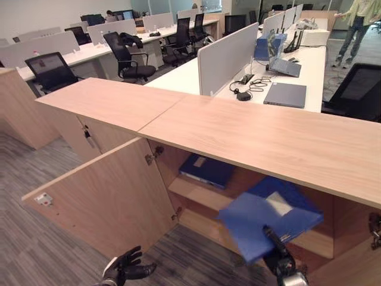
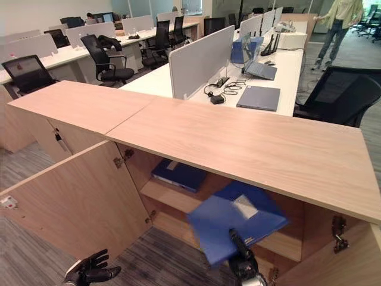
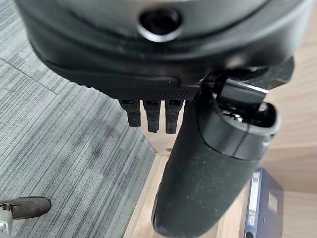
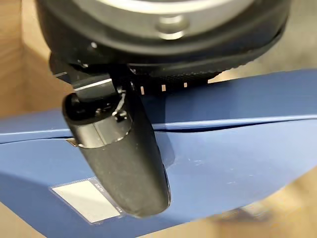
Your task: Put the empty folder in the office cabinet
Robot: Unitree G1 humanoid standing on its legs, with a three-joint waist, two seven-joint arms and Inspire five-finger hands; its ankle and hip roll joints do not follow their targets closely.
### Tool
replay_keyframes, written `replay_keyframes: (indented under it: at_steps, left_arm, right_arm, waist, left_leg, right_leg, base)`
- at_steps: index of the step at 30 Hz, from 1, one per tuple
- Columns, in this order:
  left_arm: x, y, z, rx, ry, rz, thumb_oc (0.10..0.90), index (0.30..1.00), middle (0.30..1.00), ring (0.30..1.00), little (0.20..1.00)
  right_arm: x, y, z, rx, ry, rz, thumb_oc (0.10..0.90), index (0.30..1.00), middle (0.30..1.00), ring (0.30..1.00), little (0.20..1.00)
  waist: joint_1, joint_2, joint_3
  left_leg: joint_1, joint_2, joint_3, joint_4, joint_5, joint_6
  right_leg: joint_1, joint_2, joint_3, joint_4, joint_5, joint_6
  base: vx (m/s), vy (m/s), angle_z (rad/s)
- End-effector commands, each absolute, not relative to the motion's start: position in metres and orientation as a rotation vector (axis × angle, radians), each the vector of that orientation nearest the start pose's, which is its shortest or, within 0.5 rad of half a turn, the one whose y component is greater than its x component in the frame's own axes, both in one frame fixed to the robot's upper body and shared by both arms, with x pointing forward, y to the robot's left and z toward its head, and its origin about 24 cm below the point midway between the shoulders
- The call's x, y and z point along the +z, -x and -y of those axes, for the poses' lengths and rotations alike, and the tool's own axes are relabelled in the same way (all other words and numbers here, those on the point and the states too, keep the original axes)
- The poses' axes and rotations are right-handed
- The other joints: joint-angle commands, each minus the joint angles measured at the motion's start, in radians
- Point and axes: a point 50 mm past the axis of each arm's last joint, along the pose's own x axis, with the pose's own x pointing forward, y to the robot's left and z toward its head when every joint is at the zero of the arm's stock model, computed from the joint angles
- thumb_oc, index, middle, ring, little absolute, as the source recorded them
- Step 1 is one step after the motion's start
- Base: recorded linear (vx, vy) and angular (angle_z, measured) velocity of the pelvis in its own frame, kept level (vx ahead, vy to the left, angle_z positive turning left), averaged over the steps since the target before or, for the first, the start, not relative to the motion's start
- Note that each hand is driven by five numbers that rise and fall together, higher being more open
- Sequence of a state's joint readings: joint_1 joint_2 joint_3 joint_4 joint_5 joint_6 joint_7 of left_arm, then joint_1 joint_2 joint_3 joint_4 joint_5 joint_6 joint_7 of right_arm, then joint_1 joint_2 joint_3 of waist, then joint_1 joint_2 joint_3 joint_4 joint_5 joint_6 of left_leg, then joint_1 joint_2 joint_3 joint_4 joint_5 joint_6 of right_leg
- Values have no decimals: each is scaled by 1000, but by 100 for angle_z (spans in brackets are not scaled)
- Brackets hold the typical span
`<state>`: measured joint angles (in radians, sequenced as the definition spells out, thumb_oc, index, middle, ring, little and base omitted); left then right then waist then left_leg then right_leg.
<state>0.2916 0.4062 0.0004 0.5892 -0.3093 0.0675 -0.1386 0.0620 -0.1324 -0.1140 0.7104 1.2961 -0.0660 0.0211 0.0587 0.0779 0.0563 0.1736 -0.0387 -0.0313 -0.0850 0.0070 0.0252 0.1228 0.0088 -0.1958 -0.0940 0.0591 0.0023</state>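
The blue folder [image 1: 268, 219] sat at lower right of the frame, tilted at the mouth of the open cabinet [image 1: 250, 134], part over the lower shelf [image 1: 196, 193]. The right hand [image 1: 280, 257] pinched its near edge, thumb pressed on top of the cover. A second blue binder [image 1: 207, 170] lay further back on the shelf. The left hand [image 1: 126, 268], fingers spread and holding nothing, hung at lower left before the open door [image 1: 101, 199].
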Motion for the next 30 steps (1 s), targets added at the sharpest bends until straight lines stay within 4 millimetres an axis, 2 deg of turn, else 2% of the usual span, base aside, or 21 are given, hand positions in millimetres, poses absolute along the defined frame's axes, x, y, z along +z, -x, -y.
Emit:
replay_keyframes:
  at_steps: [1, 6, 8, 10, 11, 14, 15, 16, 18, 19, 23, 24, 25, 28, 30]
  left_arm:
    - [-92, -129, -298, 209, -61, -799, 800, 900, 900, 900, 900]
    - [-99, -121, -296, 210, -55, -848, 800, 900, 900, 900, 900]
    - [-103, -119, -293, 193, -75, -873, 800, 900, 900, 900, 900]
    - [-114, -111, -288, 197, -79, -940, 800, 900, 900, 900, 900]
    - [-124, -99, -286, 219, -52, -1011, 800, 900, 900, 900, 900]
    - [-139, -77, -287, 261, -45, -1136, 800, 900, 900, 900, 900]
    - [-139, -77, -287, 260, -45, -1135, 800, 900, 900, 900, 900]
    - [-144, -63, -293, 274, -91, -1217, 800, 900, 900, 900, 900]
    - [-145, -52, -300, 294, -144, -1279, 800, 900, 900, 900, 900]
    - [-144, -50, -306, 303, -170, -1294, 800, 900, 900, 900, 900]
    - [-143, -53, -307, 295, -184, -1281, 800, 900, 900, 900, 900]
    - [-142, -55, -307, 288, -193, -1275, 800, 900, 900, 900, 900]
    - [-142, -56, -307, 285, -194, -1270, 800, 900, 900, 900, 900]
    - [-141, -58, -308, 278, -215, -1265, 800, 900, 900, 900, 900]
    - [-137, -65, -314, 274, -262, -1246, 800, 900, 900, 900, 900]
  right_arm:
    - [-49, -230, 253, -652, -1218, -14, 400, 300, 300, 300, 300]
    - [-34, -240, 267, -712, -1246, 92, 400, 300, 300, 300, 300]
    - [-24, -250, 275, -731, -1256, 138, 400, 300, 300, 300, 300]
    - [-2, -270, 283, -697, -1212, 165, 400, 300, 300, 300, 300]
    - [17, -284, 288, -656, -1189, 212, 400, 300, 300, 300, 300]
    - [45, -303, 291, -595, -1157, 281, 400, 300, 300, 300, 300]
    - [45, -303, 291, -594, -1157, 282, 400, 300, 300, 300, 300]
    - [58, -310, 292, -575, -1161, 331, 400, 300, 300, 300, 300]
    - [71, -317, 293, -558, -1167, 379, 400, 300, 300, 300, 300]
    - [84, -322, 298, -555, -1171, 427, 400, 300, 300, 300, 300]
    - [103, -330, 302, -538, -1192, 496, 400, 300, 300, 300, 300]
    - [121, -337, 303, -520, -1208, 551, 400, 300, 300, 300, 300]
    - [130, -339, 304, -513, -1228, 586, 400, 300, 300, 300, 300]
    - [144, -341, 307, -514, -1257, 649, 400, 300, 300, 300, 300]
    - [161, -344, 310, -508, -1275, 713, 400, 300, 300, 300, 300]
  waist:
    - [0, -36, 6]
    - [3, -22, 19]
    - [4, -10, 40]
    - [0, 15, 85]
    - [-1, 37, 105]
    - [1, 57, 119]
    - [1, 57, 117]
    - [0, 62, 129]
    - [4, 63, 136]
    - [8, 65, 147]
    - [11, 71, 168]
    - [17, 79, 189]
    - [20, 86, 201]
    - [26, 88, 214]
    - [34, 89, 229]
  left_leg:
    - [29, -25, -15, -2, -95, -31]
    - [19, -29, -21, -2, -92, -28]
    - [0, -31, -22, -2, -86, -25]
    - [-55, -38, -19, -2, -61, -23]
    - [-106, -44, -18, -2, -40, -24]
    - [-187, -50, -19, -2, -7, -26]
    - [-191, -50, -19, -2, -7, -26]
    - [-227, -50, -20, -2, 9, -28]
    - [-260, -51, -22, -2, 20, -31]
    - [-287, -53, -23, -2, 26, -32]
    - [-314, -56, -25, -2, 31, -28]
    - [-334, -59, -24, -1, 40, -25]
    - [-344, -60, -26, 2, 41, -22]
    - [-372, -62, -25, 25, 37, -20]
    - [-405, -67, -26, 53, 31, -22]
  right_leg:
    - [23, -46, 17, 7, -45, 108]
    - [12, -49, 15, 7, -42, 111]
    - [-7, -52, 18, 7, -36, 114]
    - [-62, -59, 19, 7, -18, 117]
    - [-114, -65, 20, 7, -4, 116]
    - [-196, -67, 20, 7, 21, 111]
    - [-199, -68, 20, 7, 21, 111]
    - [-235, -67, 25, 7, 30, 107]
    - [-268, -66, 30, 7, 37, 104]
    - [-290, -66, 34, 7, 42, 101]
    - [-316, -70, 42, 7, 48, 100]
    - [-331, -74, 47, 9, 50, 97]
    - [-341, -77, 51, 12, 52, 96]
    - [-359, -82, 59, 22, 50, 94]
    - [-379, -85, 68, 30, 49, 93]
  base:
    - [11, 7, 6]
    - [-9, 3, 1]
    - [-96, 28, 3]
    - [-234, 72, -2]
    - [-245, 86, -2]
    - [-137, 53, 4]
    - [-83, 26, 3]
    - [-47, 4, 1]
    - [-27, 1, -2]
    - [0, 0, 0]
    - [-11, 7, 2]
    - [-26, 30, -1]
    - [-27, 30, -4]
    - [-5, -11, 2]
    - [-11, -36, 0]
